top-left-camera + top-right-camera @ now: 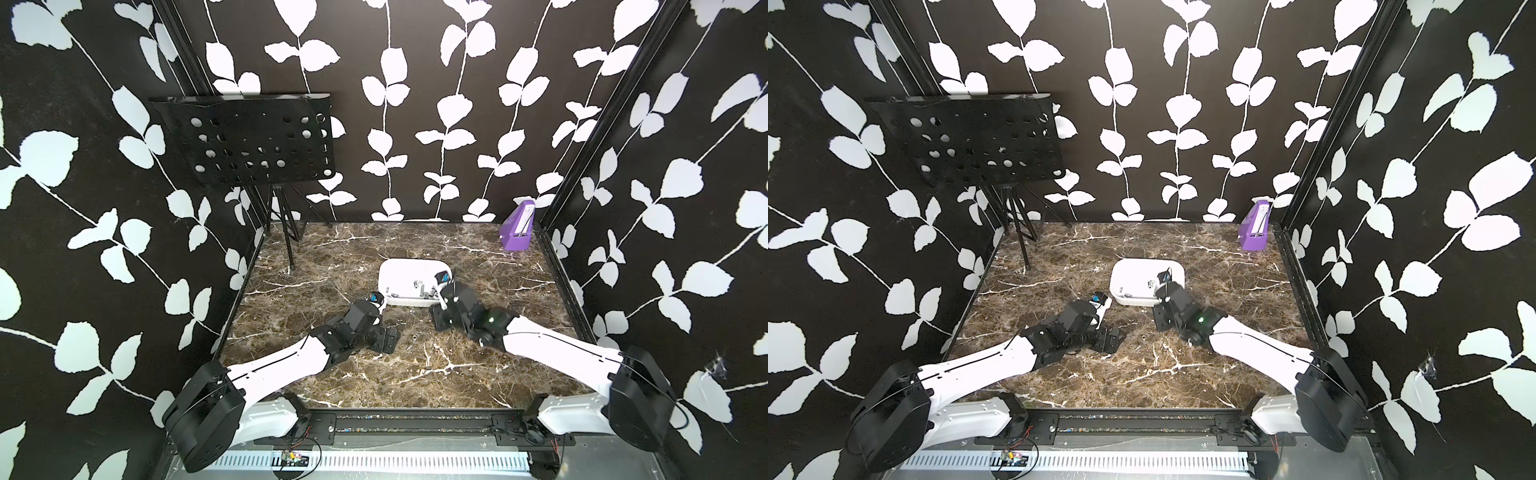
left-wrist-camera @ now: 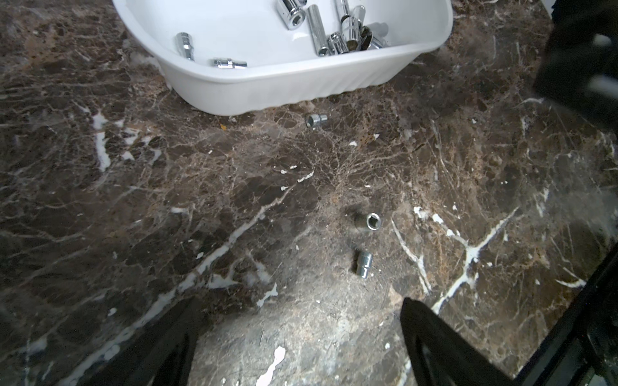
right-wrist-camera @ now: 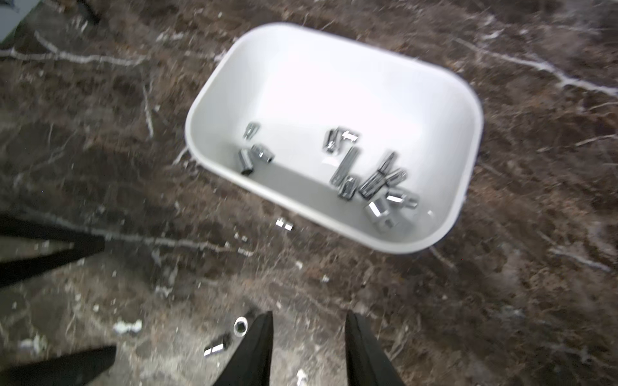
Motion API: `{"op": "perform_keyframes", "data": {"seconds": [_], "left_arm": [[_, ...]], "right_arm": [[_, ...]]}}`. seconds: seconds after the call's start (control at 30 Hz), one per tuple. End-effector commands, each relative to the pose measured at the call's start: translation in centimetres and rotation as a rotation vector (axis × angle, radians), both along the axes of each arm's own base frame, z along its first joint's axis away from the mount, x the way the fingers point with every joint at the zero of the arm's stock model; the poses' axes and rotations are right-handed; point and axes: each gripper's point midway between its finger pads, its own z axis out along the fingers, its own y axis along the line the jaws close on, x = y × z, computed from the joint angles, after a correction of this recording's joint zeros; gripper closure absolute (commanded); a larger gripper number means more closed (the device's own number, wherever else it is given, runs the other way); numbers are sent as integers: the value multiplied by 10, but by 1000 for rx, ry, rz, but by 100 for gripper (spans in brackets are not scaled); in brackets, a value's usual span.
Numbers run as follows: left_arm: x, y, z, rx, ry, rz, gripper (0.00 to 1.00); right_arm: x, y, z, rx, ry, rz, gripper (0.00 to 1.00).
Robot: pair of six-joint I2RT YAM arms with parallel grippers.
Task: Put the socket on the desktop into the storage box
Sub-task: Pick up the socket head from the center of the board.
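The white storage box (image 1: 409,302) (image 1: 1133,300) stands mid-desktop (image 1: 415,374) with several chrome sockets in it (image 3: 374,180). Three small sockets lie on the desktop before it: one close to the box wall (image 2: 316,119) (image 3: 284,224), one upright (image 2: 369,221) (image 3: 240,325), one on its side (image 2: 364,264) (image 3: 217,346). My right gripper (image 3: 309,320) (image 1: 439,321) hovers near the box's front right corner, open, with nothing between its fingers. My left gripper (image 2: 301,334) (image 1: 386,338) is low over the desktop, wide open and empty, with the two nearer sockets just ahead of it.
A black perforated music stand (image 1: 245,141) on a tripod stands at the back left. A small purple wedge-shaped box (image 1: 517,230) sits in the back right corner. Patterned walls close three sides. In the right wrist view, the left gripper's fingers (image 3: 50,247) show beside the sockets.
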Motion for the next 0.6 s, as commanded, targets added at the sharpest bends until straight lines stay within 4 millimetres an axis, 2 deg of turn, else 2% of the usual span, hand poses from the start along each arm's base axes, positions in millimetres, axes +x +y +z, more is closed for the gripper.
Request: {"op": "perform_keyframes", "data": {"seconds": [0.0,0.13,0.27,0.4,0.57], "left_arm": [[2,1,4,7,-18,4,6],[2,2,4,13,-21,7,6],[2,3,2,18,-20,10,6],[3,2,2,19,-21,9,6],[3,2,3,16,-18,9,6]], "right_arm": [[-19,8,-13,-18,-33,74,60],[-32,20,-37,-30,1,108,60],[-31,32,-57,-61,39,130,61],[-30,46,-67,-73,53,147,62],[-27,52,-76,-74,61,136,62]]}}
